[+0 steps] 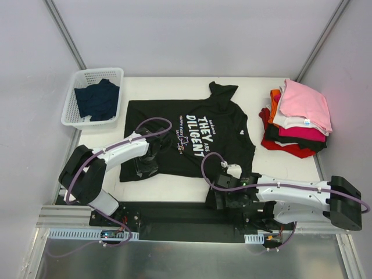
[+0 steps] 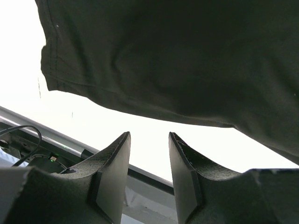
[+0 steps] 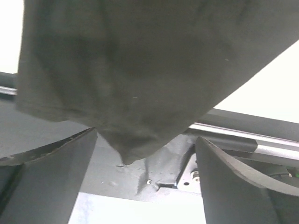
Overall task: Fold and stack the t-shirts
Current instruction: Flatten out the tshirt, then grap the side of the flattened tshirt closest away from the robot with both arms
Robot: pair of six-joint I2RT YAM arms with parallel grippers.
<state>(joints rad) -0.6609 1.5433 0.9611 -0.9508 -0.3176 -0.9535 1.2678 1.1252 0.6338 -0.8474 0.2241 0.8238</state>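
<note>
You have a folded stack [image 1: 299, 119] far right; the black tee [image 1: 186, 139] lies unfolded, and a navy tee [image 1: 97, 100] waits in the basket [image 1: 87, 74]. The left end effector [image 2: 149, 135] and right end effector [image 3: 145, 135] stand released at the black tee's near hem.

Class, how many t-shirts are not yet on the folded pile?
2: black t-shirt spread mid-table; navy t-shirt in the basket, which may hide more.
</note>
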